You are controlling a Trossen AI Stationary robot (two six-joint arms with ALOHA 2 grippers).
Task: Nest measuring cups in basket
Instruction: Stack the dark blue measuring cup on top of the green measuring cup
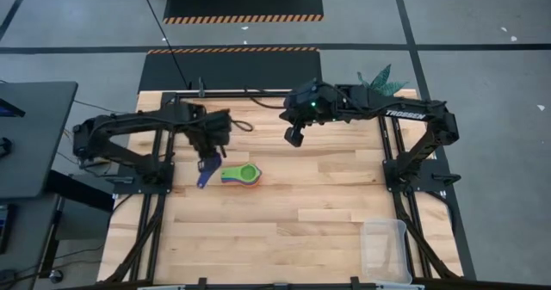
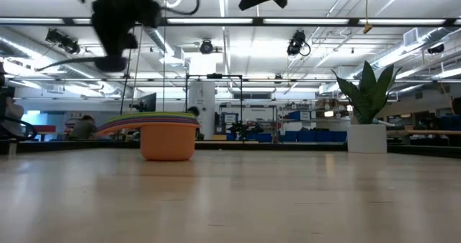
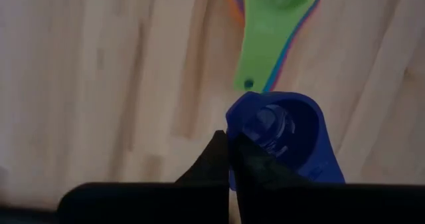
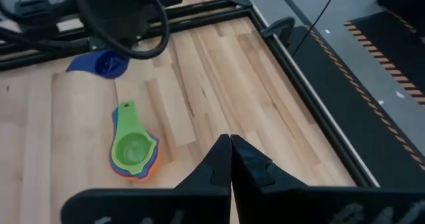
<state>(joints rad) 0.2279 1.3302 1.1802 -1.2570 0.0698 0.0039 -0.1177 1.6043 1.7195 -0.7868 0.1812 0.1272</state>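
High view: left gripper pinched on a dark blue cup, just beside the nested cup stack.
Detail: w/ the stack as landmark, the dark blue cup sits just off the stack's handle end, its rim clamped betw. the closed left fingers; left wrist view shows the bowl of the cup directly ahead of the fingertips, green top cup beyond. Low view shows the stack resting on the wood table, orange cup at the bottom. Right gripper hangs well apart from the stack toward the far edge, fingers fully shut, holding nothing. Clear basket stands well apart from the stack, at the near right corner.
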